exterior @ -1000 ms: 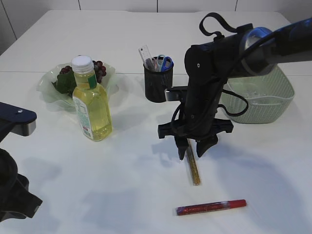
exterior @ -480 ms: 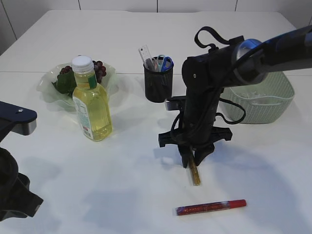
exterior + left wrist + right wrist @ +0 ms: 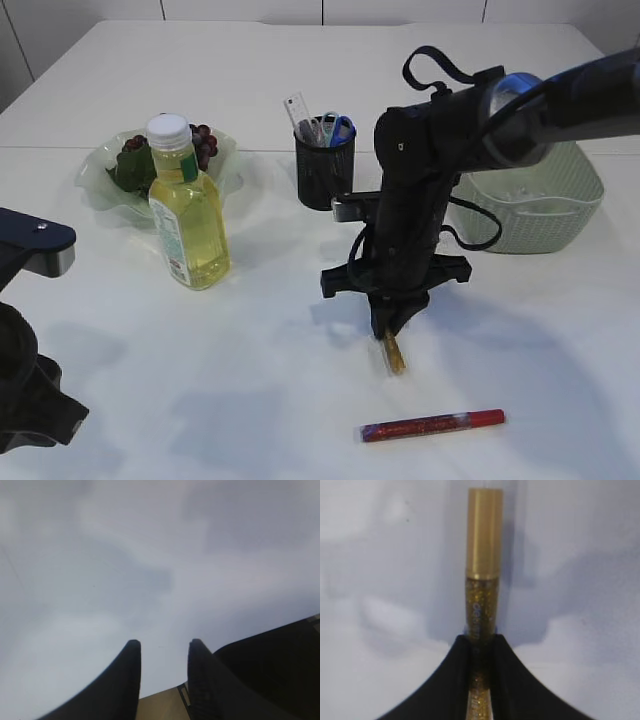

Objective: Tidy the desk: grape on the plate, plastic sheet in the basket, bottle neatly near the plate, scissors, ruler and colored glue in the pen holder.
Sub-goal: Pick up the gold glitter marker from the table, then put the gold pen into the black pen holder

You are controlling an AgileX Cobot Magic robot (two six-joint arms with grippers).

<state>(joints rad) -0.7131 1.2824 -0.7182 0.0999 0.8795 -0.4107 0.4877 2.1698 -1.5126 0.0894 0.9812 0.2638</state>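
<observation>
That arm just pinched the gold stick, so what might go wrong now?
The right gripper holds the gold glue tube near its middle, but it might swing or slip when lifted. The pen holder already holds scissors and a ruler, so the tube may snag there. The red glue tube lies close and might get nudged.

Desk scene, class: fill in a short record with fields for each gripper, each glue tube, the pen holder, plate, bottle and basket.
right gripper: closed on the gold glitter glue tube, down at the table
left gripper: open, holding nothing
red glitter glue tube: lying on the table, untouched
pen holder: holds scissors and ruler
plate: grapes on it
bottle: upright in front of the plate
basket: right of the pen holder
</observation>
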